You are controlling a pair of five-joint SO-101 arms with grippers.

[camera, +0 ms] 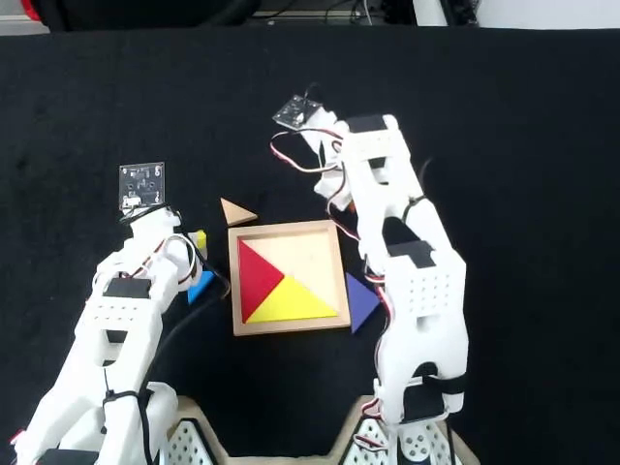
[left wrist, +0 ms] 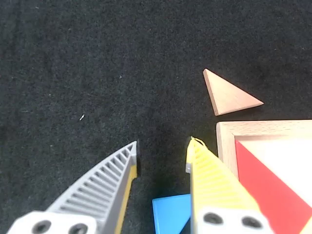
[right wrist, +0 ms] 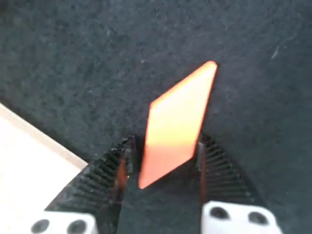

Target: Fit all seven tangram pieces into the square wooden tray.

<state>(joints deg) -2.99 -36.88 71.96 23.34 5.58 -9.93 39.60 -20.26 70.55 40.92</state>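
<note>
Tray holds two: red triangle, yellow triangle | three loose beside it: wooden triangle, blue piece, purple triangle | my right tool is closing on one orange parallelogram | left tool gapes open

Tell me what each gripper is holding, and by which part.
The right gripper holds nothing yet; it is closing on the orange parallelogram across its two long edges, at the end nearer the wrist. The left gripper is open and holds nothing.
</note>
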